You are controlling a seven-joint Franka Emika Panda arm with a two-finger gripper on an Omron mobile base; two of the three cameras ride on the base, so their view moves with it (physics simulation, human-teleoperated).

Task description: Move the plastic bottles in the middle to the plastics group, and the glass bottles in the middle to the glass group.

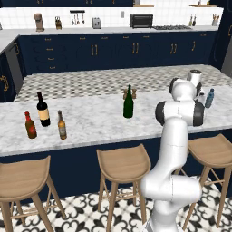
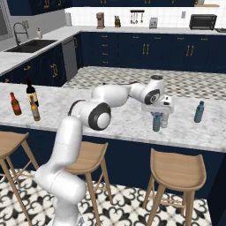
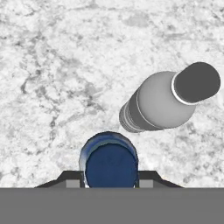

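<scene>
My gripper [image 2: 156,117] points down over the right part of the marble counter and is shut on the small blue-grey plastic bottle [image 2: 156,123]. From the hand, its blue top [image 3: 109,162] sits between my finger tips [image 3: 147,178]. The pale grey bottle [image 2: 164,120] of the plastics group stands right beside it, apart from it [image 3: 159,104]. The bright blue dark-capped bottle [image 2: 199,111] stands farther right. The green wine bottle [image 1: 128,104] stands mid-counter. At the left, the amber beer bottle [image 1: 61,125] stands by the black wine bottle [image 1: 43,110] and the red-brown bottle [image 1: 30,126].
Wooden stools [image 1: 123,165] line the near side of the counter [image 1: 95,122]. A small wooden holder [image 1: 125,94] stands behind the green wine bottle. Bare marble lies between the green bottle and my arm.
</scene>
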